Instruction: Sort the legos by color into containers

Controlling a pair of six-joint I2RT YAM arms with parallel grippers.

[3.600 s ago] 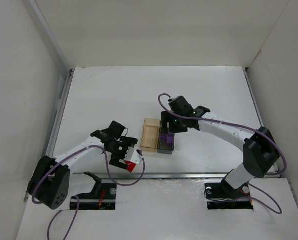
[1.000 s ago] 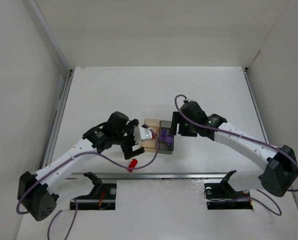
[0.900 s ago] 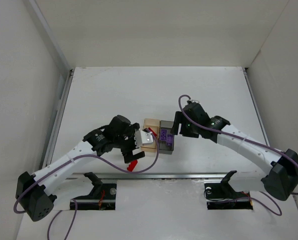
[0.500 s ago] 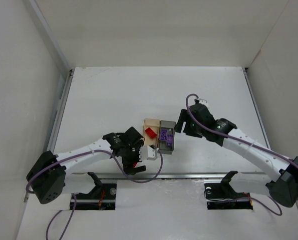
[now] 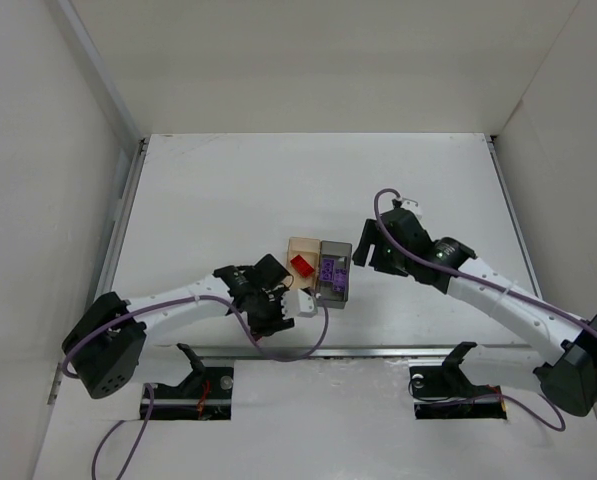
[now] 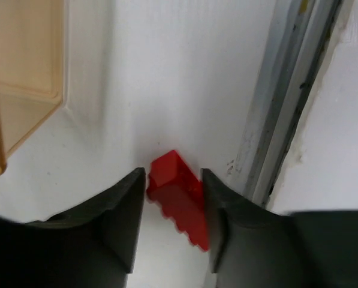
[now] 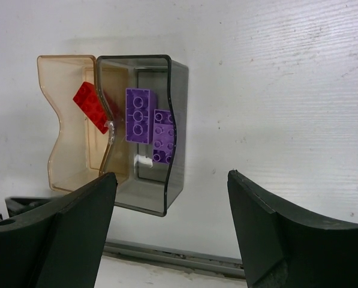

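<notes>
Red lego (image 6: 177, 197) clamped between left gripper (image 6: 173, 179) jaws, on table (image 6: 167, 90)

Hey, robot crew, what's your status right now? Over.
Left pincer closed on loose red lego beside the metal rail. Right pincer open, empty, near the bins. Other red lego in amber bin, both purple legos in grey bin. Nothing in the way.
</notes>
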